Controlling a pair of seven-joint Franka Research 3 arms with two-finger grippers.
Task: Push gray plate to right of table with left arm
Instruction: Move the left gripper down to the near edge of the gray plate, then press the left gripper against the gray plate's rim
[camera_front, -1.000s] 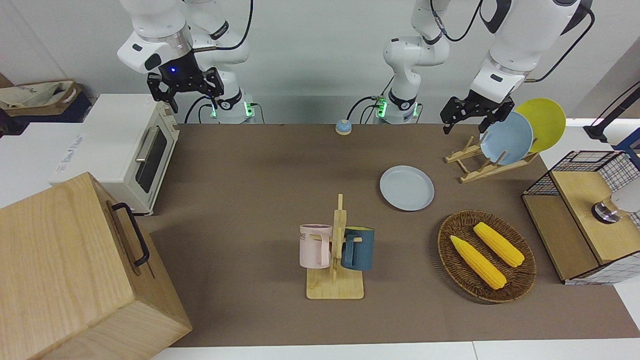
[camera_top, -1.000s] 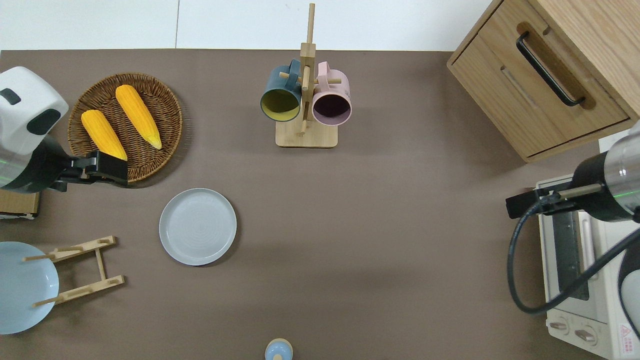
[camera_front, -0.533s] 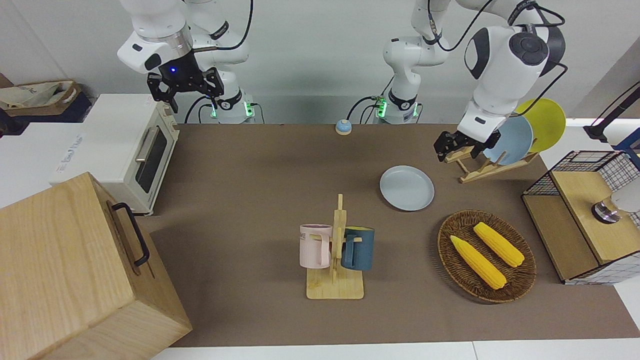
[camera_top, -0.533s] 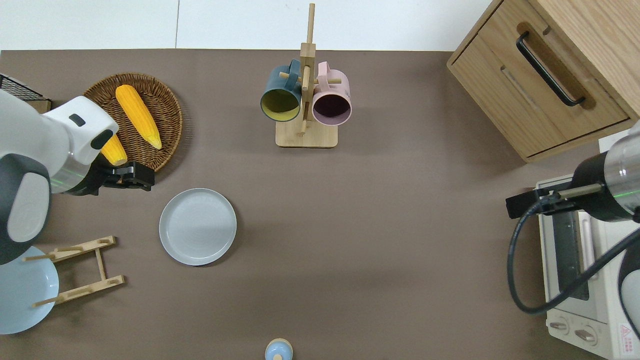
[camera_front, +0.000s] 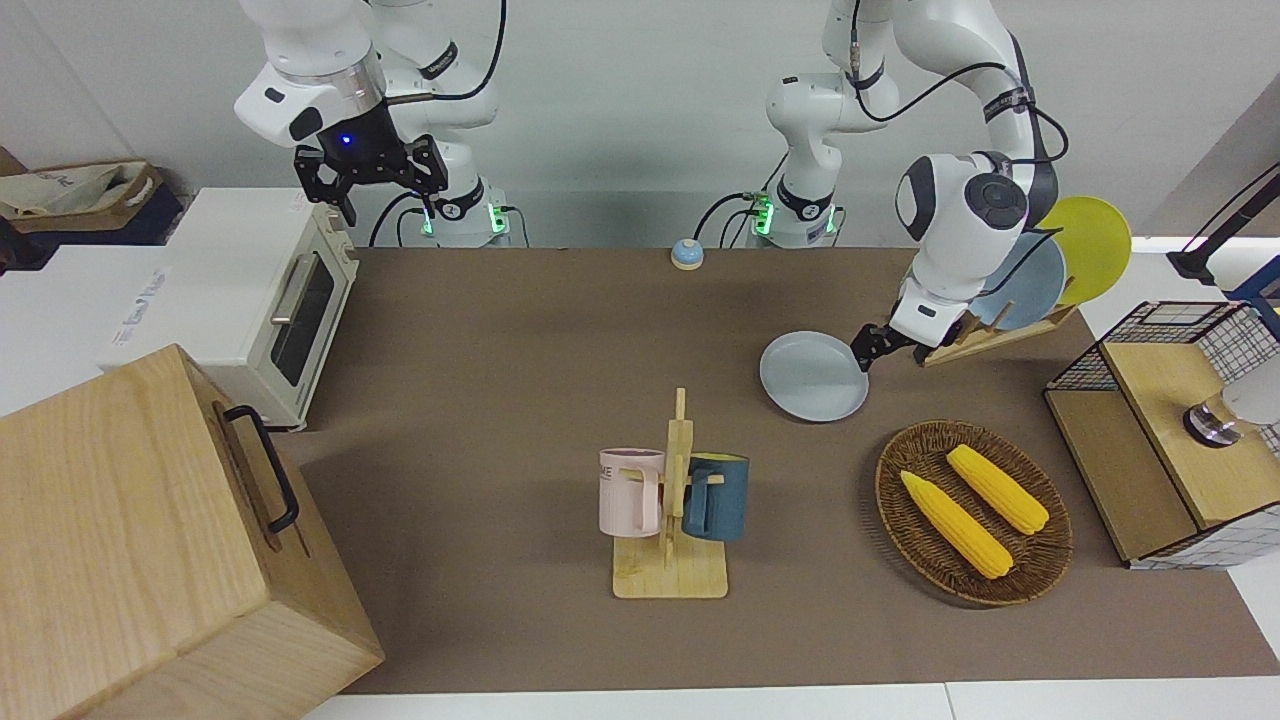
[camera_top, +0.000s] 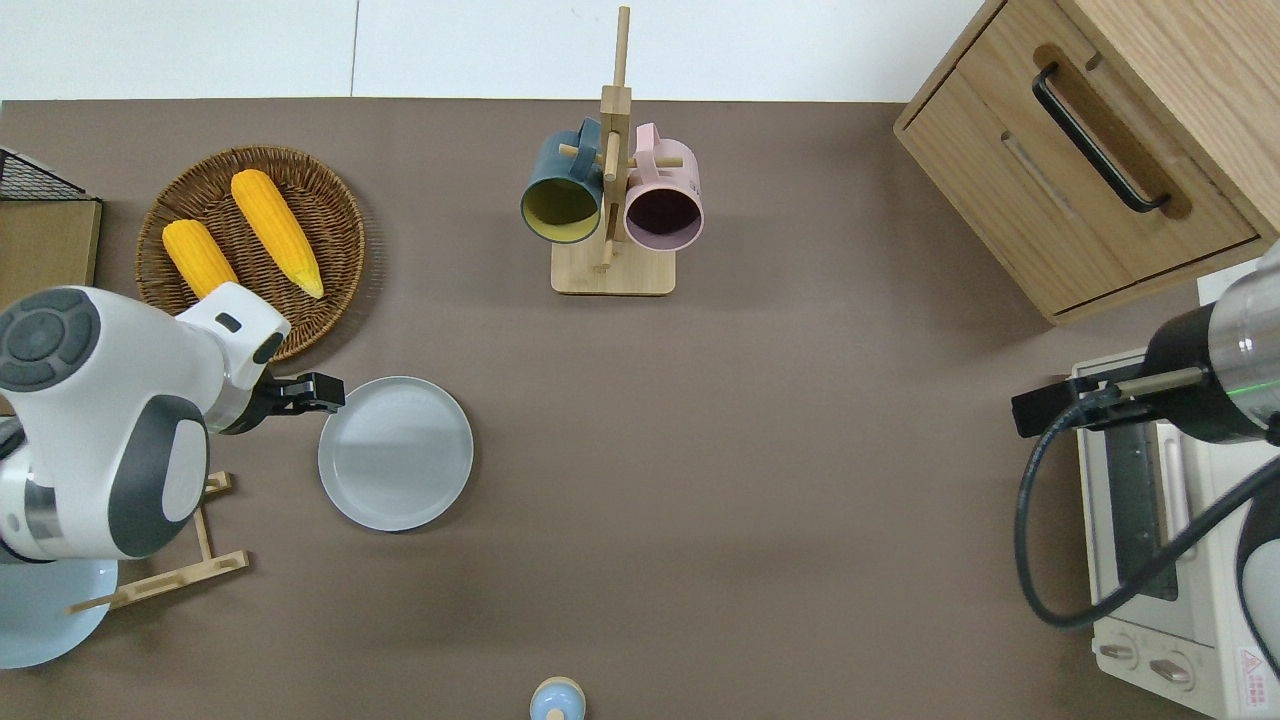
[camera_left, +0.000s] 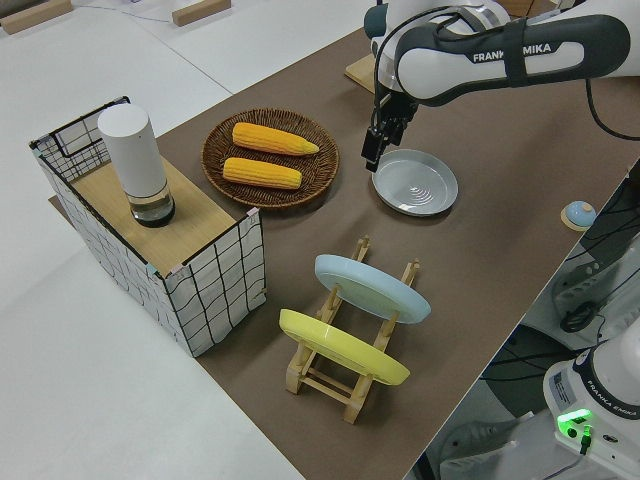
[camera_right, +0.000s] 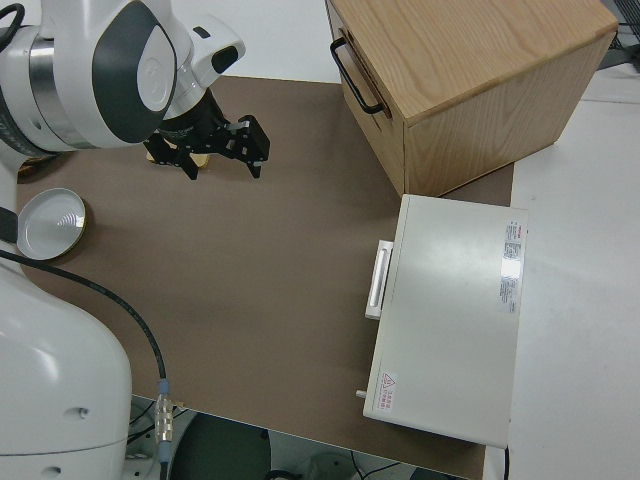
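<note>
Closest to the robots, a small bell (camera_top: 557, 700) sits at the table (camera_top: 760, 470) edge. A wooden rack (camera_top: 200, 570) holding a bluer plate (camera_top: 40, 625) stands toward the left arm's end. Neither lies in the way of the push.

A little farther out, the gray plate (camera_top: 396, 453) lies flat on the table, toward the left arm's end and still a long way from the right arm's end. The left arm (camera_top: 100, 430) is bent low beside it. Its jaws are at the plate's rim on the side toward the left arm's end, at the part of the rim that faces the basket. From overhead the tip overlaps the rim. The left side view shows it hanging by the rim, but whether contact is made or only about to be I cannot tell. The jaws are spread. They hold nothing.

I judge the step in hand to be lowering the pusher toward the rim, with the push itself not yet begun. Because the contact would sit off the plate's middle line, a straight shove may spin the plate or steer it toward the robots. The push will then call for a low, steady sweep toward the right arm's end, corrected to keep the plate running true.

Farther still, a wicker basket (camera_top: 352, 240) with two corn cobs (camera_top: 275, 245) sits near the jaws. A mug stand (camera_top: 612, 270) stands farther out than the likely path. A toaster oven (camera_top: 1130, 540) and a wooden cabinet (camera_top: 1080, 170) bound the right arm's end. The right arm is parked.
</note>
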